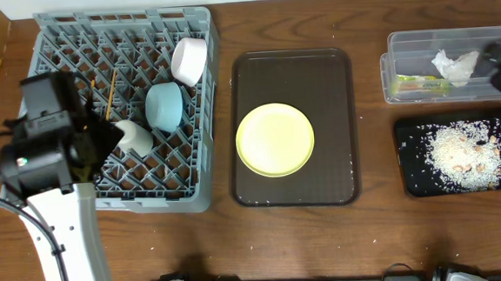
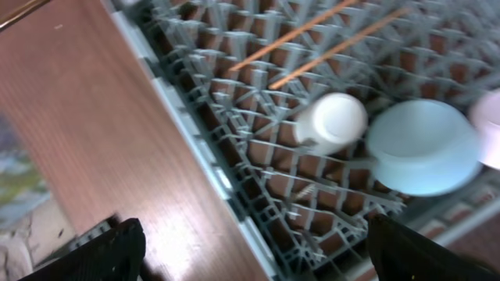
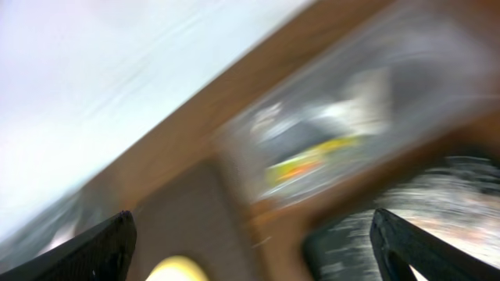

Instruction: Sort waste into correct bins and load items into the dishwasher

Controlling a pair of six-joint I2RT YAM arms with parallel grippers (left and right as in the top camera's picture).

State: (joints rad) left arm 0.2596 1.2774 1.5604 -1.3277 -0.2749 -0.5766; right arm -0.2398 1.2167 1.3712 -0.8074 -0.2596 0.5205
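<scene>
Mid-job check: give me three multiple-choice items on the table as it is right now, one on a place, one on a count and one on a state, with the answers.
1. Where is the yellow plate?
A. in the dish rack
B. on the dark brown tray
C. in the clear tub

2. How many bowls are in the dish rack?
A. two
B. one
C. four

3. What state is the left gripper in?
A. shut on the cup
B. shut on the chopsticks
C. open, holding nothing

Answers:
1 B: the overhead view shows the plate lying flat on the tray.
2 A: only the light blue bowl and the pinkish-white bowl sit among the pegs.
3 C: its wrist view shows the fingers wide apart with nothing between them.
</scene>
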